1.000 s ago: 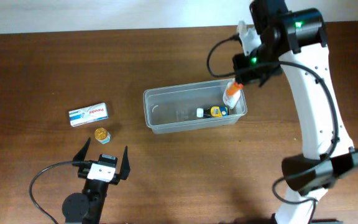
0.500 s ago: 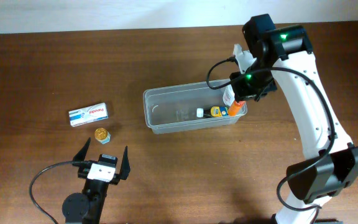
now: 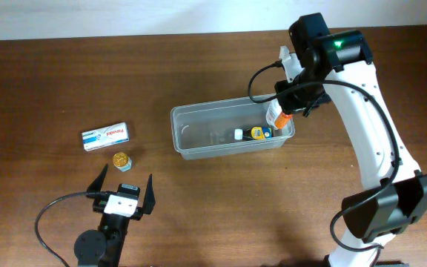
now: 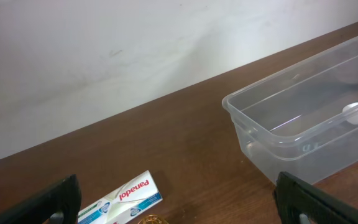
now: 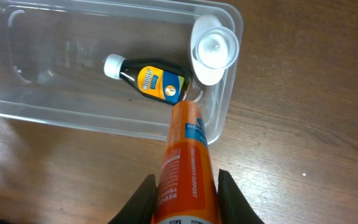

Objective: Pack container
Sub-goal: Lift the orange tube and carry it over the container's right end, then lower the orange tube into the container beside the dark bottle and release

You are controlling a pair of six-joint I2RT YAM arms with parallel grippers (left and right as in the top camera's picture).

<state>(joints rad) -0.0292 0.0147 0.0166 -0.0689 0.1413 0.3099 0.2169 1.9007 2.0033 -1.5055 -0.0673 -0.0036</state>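
The clear plastic container stands mid-table; it also shows in the right wrist view and the left wrist view. A small dark bottle with a yellow label and white cap lies inside it. My right gripper is shut on an orange tube and holds it tilted over the container's right end, orange end down inside. My left gripper is open and empty near the front edge.
A white and blue Panadol box lies left of the container and also shows in the left wrist view. A small gold-capped item sits just in front of the box. A pale wall runs behind the table.
My right arm has brought the orange tube lower, from above the container's right rim to inside its right end. The left arm has not moved.
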